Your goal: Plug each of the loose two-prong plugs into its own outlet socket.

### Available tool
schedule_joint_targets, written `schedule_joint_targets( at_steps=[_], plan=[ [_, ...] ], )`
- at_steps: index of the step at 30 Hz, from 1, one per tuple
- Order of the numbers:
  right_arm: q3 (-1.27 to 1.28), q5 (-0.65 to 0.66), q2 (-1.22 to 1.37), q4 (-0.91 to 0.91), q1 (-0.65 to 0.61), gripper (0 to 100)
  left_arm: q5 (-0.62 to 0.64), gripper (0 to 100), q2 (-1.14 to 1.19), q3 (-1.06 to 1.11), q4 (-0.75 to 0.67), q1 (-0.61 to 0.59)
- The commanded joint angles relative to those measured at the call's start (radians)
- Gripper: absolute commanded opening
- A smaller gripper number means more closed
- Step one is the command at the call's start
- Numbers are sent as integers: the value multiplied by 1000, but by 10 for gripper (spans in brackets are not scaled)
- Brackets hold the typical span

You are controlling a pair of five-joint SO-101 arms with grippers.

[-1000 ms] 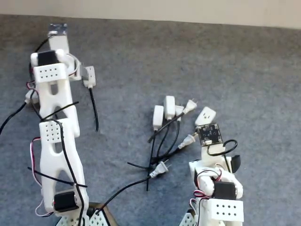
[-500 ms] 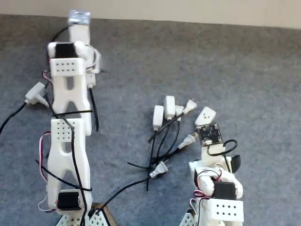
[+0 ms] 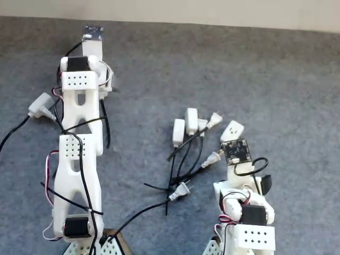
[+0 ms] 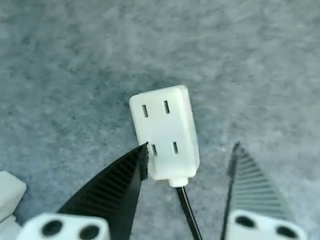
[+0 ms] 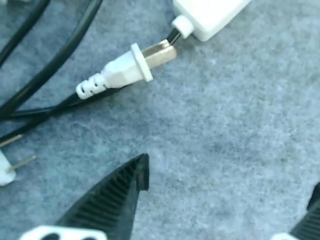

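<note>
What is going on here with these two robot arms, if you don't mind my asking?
Two robot arms are set to plug loose plugs into sockets on a grey carpeted table. The left pincer is open and straddles a white rectangular outlet block with a black cord, without gripping it. The right pincer hangs open over the carpet near a white two-prong plug with brass prongs, which lies loose and unplugged.

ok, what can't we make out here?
- High view: left arm covers the outlet below it.
- Left wrist view: cord runs off the edge; whether the left claw touches the outlet is unclear.
- Right wrist view: block cut by the edge, slots unseen; right claw has one finger mostly cut off.
</note>
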Motion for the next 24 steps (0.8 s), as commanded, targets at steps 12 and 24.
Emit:
schedule_joint_targets(
  at_steps=[12,24],
  plan=[
    [2,-3,-4,-30,-5,461,-12,7,33,-12,78,2],
    [2,-3,-4,-30,-5,461,-103,245,-51,-67,146,25]
  ],
)
